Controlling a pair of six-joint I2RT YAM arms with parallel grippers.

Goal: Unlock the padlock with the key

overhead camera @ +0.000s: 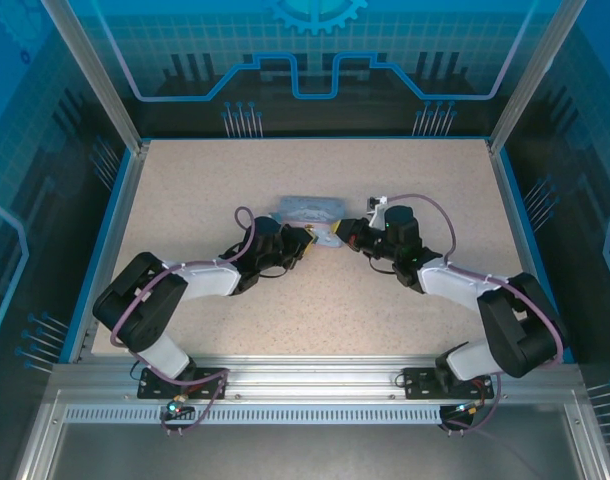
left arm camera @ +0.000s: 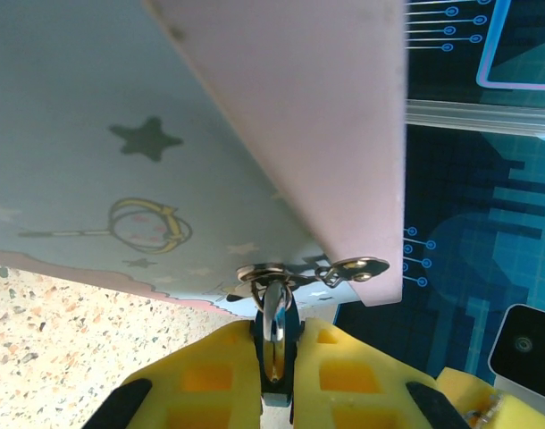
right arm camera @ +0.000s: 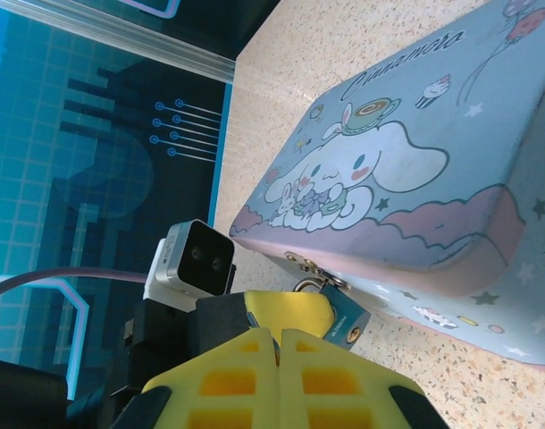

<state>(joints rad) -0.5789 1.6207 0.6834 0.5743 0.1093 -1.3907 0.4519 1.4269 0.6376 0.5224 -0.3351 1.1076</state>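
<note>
yellow pads [left arm camera: 210,375] of left gripper [left arm camera: 274,353] clamped on small metal padlock [right arm camera: 346,317] hanging from near-edge hasp [left arm camera: 344,268] of pale blue cartoon tin box [right arm camera: 415,170], mid speckled table [overhead camera: 205,200]; right gripper [right arm camera: 278,353] pads pressed together, just beside padlock.

Both arms reach inward, left gripper [overhead camera: 309,241] and right gripper [overhead camera: 344,236] nearly meeting, fingers [right arm camera: 226,377] closed
</note>
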